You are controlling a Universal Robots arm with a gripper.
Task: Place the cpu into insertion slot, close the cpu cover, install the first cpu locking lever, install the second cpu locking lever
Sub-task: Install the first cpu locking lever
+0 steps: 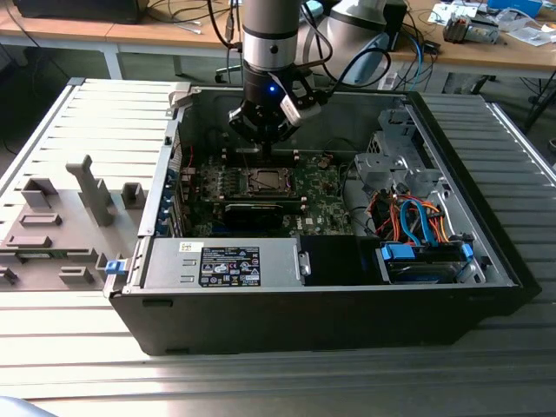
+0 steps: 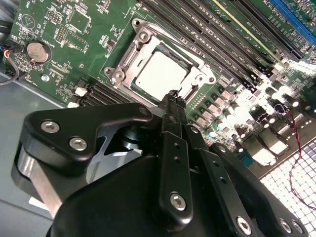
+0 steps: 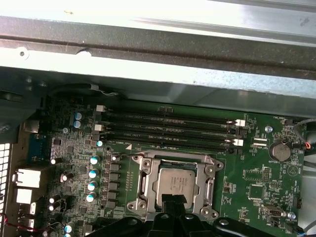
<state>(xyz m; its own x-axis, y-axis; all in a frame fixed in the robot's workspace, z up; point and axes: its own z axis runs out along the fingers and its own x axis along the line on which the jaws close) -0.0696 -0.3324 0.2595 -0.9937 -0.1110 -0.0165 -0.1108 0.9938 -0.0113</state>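
At centre frame in both wrist views, the cpu [image 3: 174, 186] is seen seated in the insertion slot [image 3: 143, 183], the cpu cover [image 2: 198, 74] framing it. The tool [image 2: 172, 97], its tips drawn together on nothing, is poised at the socket's edge. The thin, stiff cover is judged best pressed at its rim.

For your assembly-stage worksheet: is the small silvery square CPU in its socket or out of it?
In. The silvery-grey square CPU lies flat inside the metal-rimmed insertion slot on the green board, in both wrist views; the black gripper stands at the slot's edge.
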